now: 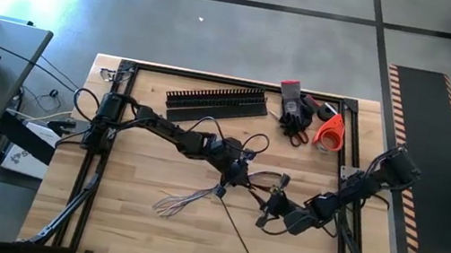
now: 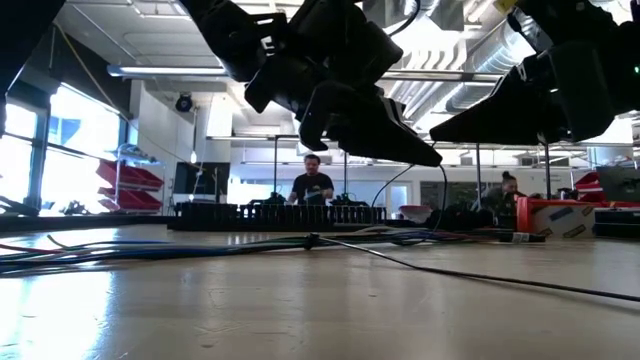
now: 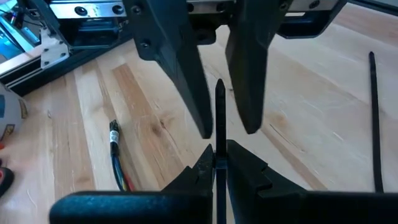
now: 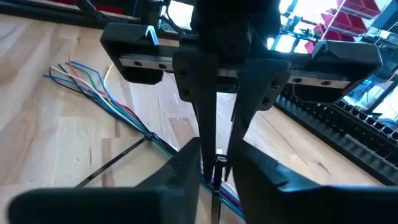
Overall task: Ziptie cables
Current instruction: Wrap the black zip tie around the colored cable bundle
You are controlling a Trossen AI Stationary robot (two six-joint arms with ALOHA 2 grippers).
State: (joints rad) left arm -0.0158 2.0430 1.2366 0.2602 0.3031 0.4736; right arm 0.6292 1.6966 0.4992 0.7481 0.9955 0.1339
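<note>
On the pale wooden table (image 1: 127, 229), the thin multicoloured cables (image 1: 189, 199) lie fanned at the left, gathered at a thin black ziptie (image 1: 233, 223) whose long tail slants across the boards. The left gripper (image 1: 238, 176) hangs above the bundle's middle, fingers pressed together on an upright black ziptie strip (image 3: 219, 118). The right gripper (image 1: 271, 214) faces it from the right, jaws narrowed around that strip; whether they grip, I cannot tell. The black comb-toothed duct (image 1: 216, 102) lies along the far edge.

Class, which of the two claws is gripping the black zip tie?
The left claw, pinched shut on the zip tie. The right claw stands open, one finger on either side of the tie's tip.
</note>
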